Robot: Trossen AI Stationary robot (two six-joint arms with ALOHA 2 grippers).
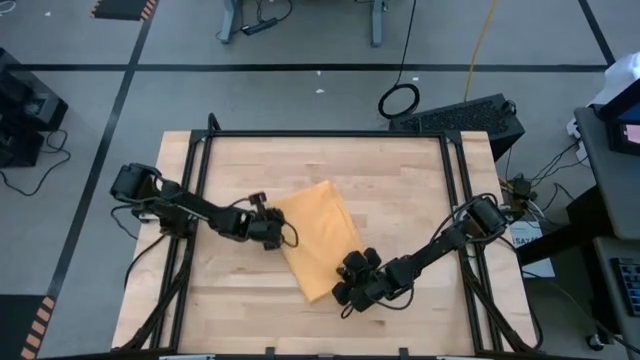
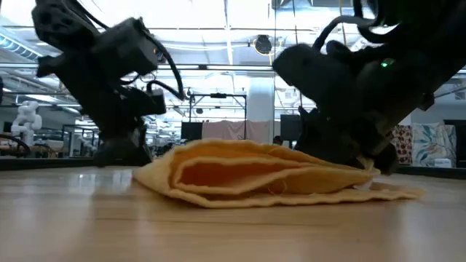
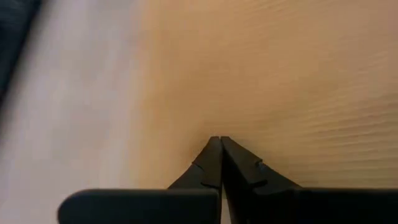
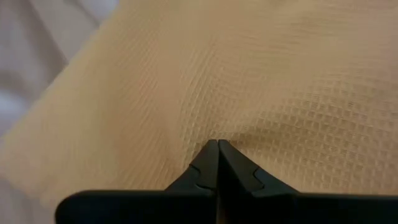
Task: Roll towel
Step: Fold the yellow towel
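The mustard-yellow towel (image 1: 318,235) lies slantwise in the middle of the wooden table, folded over itself. In the low view (image 2: 247,175) its layers gape open toward the near edge, with the lower layer flat on the table. My left gripper (image 1: 272,232) is at the towel's left edge, with its fingers shut (image 3: 219,139). My right gripper (image 1: 352,283) is at the towel's near right corner, with its fingers shut (image 4: 217,143). No white tag shows. My left gripper's shut fingertips (image 3: 211,149) meet the towel close to its left edge (image 3: 186,124), slanting down from the table's left side. Whether cloth is pinched between the tips is hidden by the fingers. The towel lies on the table there. My right gripper's shut fingertips (image 4: 211,152) meet the towel's top layer (image 4: 239,134) near its near right corner, slanting down from the table's right side. The cloth puckers slightly at the tips. One layer or several, I cannot tell. The towel rests on the table.
A black frame (image 1: 320,133) runs around the tabletop. Bare wood (image 1: 410,190) lies beyond the towel toward the far and right edges, and more bare wood (image 1: 230,290) lies at the near left. Cables and a black box (image 1: 470,115) lie on the floor beyond the table.
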